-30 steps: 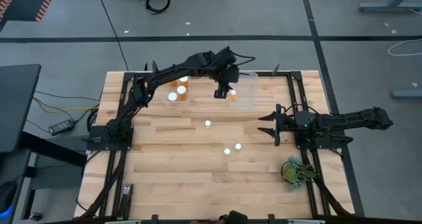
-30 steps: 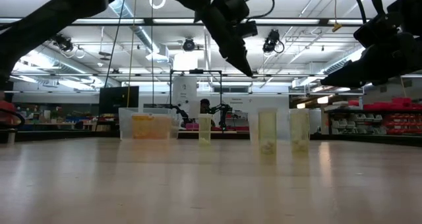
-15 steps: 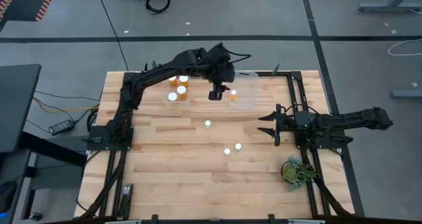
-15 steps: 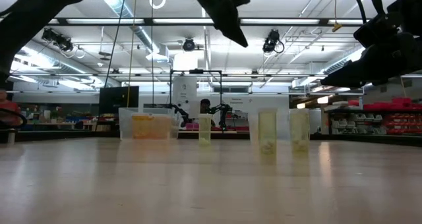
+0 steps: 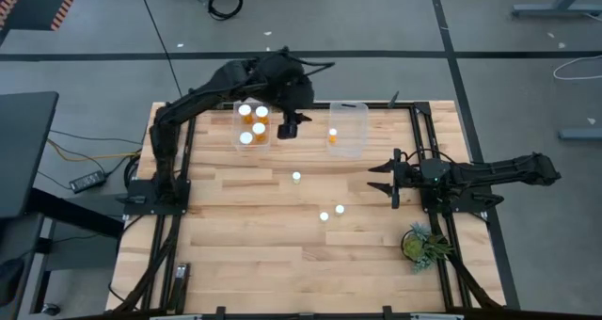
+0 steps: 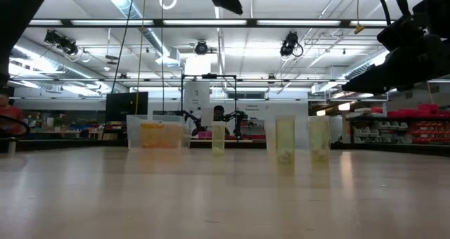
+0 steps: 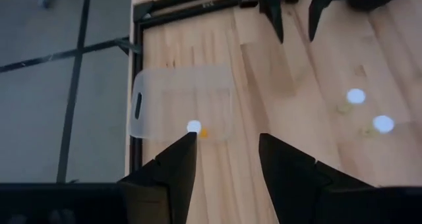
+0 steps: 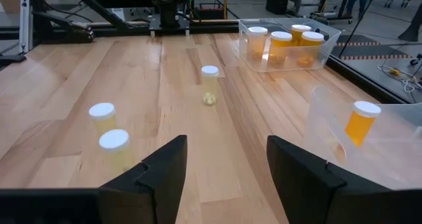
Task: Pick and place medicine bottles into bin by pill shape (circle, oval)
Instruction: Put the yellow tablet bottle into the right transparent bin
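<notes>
Three medicine bottles, clear pale yellow with white caps, stand upright on the table: one [image 5: 296,177] at the middle and two [image 5: 340,208] [image 5: 324,216] nearer the front. A clear bin [image 5: 252,124] at the back holds several bottles. A second clear bin [image 5: 346,129] to its right holds one bottle [image 5: 332,132]. My left gripper [image 5: 289,128] hangs open and high between the two bins, with nothing between its fingers [image 7: 227,137]. My right gripper [image 5: 381,179] rests open at the table's right, pointing at the loose bottles [image 8: 209,84].
A small green plant [image 5: 423,243] stands at the table's front right corner. Black frame rails [image 5: 179,141] run along the table's left and right sides. Bare wood lies in front of the loose bottles.
My left gripper has risen and gone toward the table's left, from over the right bin to the gap between the two bins. The single bottle stays in the right bin.
</notes>
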`<state>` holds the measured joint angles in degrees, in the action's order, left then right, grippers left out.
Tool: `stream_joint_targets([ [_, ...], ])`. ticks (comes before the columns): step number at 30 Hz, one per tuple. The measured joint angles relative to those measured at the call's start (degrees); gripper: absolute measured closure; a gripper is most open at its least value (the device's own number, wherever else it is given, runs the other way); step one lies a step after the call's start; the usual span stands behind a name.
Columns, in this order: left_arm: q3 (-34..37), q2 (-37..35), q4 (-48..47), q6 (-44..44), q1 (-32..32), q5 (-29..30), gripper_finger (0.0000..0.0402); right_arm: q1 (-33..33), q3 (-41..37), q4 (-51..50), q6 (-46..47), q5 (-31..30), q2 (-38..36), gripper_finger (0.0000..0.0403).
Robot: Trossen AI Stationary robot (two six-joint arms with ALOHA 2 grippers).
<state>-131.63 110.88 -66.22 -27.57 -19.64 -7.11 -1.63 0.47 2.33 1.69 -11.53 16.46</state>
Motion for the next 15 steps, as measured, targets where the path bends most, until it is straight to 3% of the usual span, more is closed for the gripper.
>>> stream_joint_targets([
  [15,0.0,-8.1,-5.0,6.4,1.6,-1.6,0.023,0.0,0.0,0.0,0.0,0.0,0.0,0.0187],
])
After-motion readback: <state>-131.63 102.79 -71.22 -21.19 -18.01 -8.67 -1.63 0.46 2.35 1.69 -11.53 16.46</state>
